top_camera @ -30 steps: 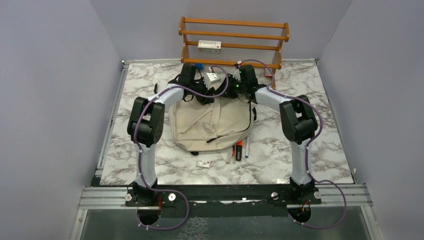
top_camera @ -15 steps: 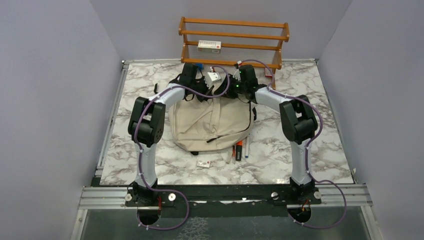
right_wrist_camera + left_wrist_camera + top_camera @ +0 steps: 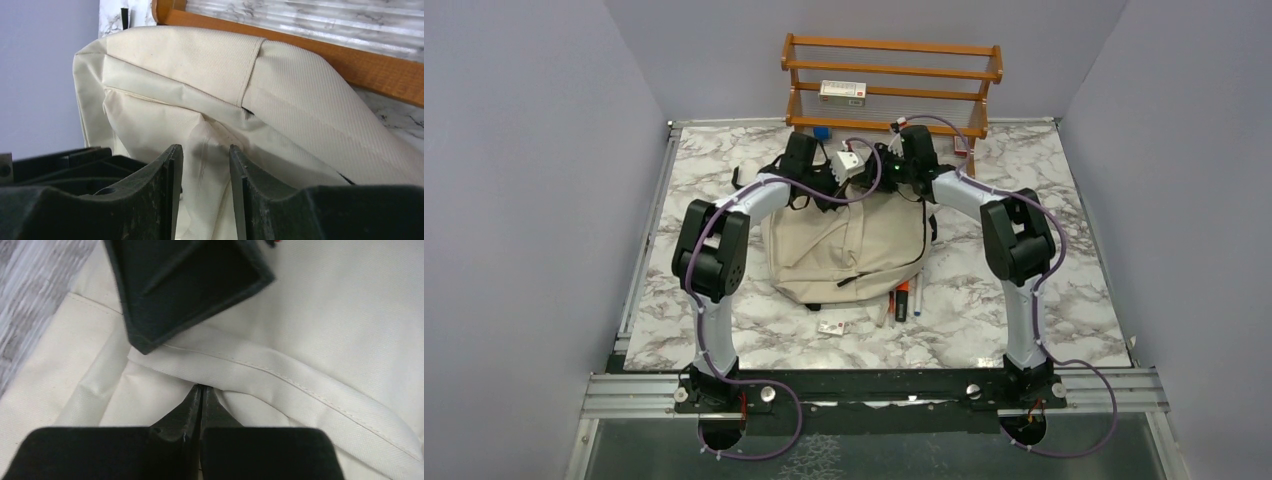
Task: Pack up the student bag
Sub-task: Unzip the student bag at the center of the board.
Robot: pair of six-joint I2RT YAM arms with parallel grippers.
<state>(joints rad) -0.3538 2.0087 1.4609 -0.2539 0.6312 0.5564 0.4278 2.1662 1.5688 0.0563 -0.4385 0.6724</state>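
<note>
on the near side of the marbled table [image 3: 1074, 300], loose pens [image 3: 902, 300] lie unpacked. beyond, the soft cream fabric student bag [image 3: 844, 250] is spread. at its far top the left gripper [image 3: 201, 390] is closed tight at its flap; a cloth fold is between the right gripper's open fingers. opening is judged in hand; next, the edges must be parted.

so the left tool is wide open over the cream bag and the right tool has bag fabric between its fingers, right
Not quite: the left tool is shut, not wide open, over the student bag, as the left wrist view shows. The right tool does have bag fabric between its fingers.
</note>
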